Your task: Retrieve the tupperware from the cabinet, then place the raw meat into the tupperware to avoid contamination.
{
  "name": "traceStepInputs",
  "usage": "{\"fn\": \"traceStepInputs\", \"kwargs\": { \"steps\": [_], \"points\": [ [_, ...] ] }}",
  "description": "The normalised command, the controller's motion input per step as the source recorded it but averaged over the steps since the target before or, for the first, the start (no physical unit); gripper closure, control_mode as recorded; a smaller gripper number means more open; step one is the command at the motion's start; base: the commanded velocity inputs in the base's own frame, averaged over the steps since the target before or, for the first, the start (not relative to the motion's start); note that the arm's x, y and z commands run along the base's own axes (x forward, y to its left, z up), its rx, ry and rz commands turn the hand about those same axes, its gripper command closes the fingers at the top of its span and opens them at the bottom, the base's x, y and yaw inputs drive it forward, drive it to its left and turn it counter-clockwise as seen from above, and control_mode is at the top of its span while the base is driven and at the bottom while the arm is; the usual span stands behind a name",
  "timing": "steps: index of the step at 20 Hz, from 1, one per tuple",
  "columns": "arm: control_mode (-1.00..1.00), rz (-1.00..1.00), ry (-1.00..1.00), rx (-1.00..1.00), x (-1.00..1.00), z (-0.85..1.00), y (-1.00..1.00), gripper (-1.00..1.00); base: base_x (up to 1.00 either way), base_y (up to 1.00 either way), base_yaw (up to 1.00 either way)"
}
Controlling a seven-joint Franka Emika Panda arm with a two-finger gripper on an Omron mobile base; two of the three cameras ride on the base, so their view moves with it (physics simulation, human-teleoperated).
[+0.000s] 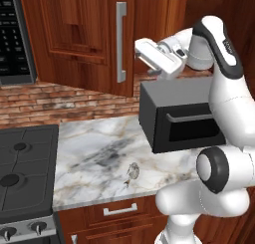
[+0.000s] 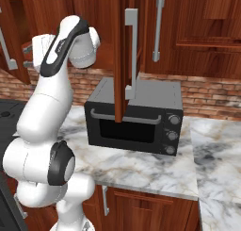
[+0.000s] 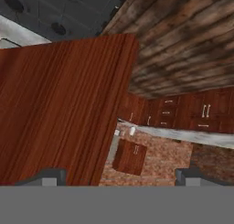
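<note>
Hovering beside the cabinet (image 1: 79, 39) door's silver handle (image 1: 121, 41), the gripper (image 3: 119, 176) is spreading its fingers wide, seemingly gripping nothing; the raw meat (image 1: 132, 172) is lying on the marble counter (image 1: 94, 158).

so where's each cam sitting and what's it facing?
Left base view: behind-left, facing the counter, meat, toaster oven; arm at right, gripper by the open cabinet door.
Right base view: behind-right, same oven and door; arm at left.
Hand view: on the hand, fingertips at bottom, door face close.
</note>
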Motion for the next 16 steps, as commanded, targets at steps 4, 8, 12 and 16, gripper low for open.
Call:
{"fn": "traceStepInputs", "kwargs": {
  "steps": [4, 8, 12, 16],
  "points": [
    [-1.00, 0.24, 0.17, -0.02, 0.15, -0.02, 0.28, -1.00, 0.00, 0.00, 0.00],
    [-1.00, 0.11, 0.15, 0.00, -0.09, -0.15, 0.49, -1.00, 0.00, 0.00, 0.00],
    [-1.00, 0.02, 0.11, -0.02, -0.21, -0.18, 0.63, -1.00, 0.00, 0.00, 0.00],
    [-1.00, -0.01, 0.07, -0.03, -0.29, -0.19, 0.70, -1.00, 0.00, 0.00, 0.00]
  ]
}}
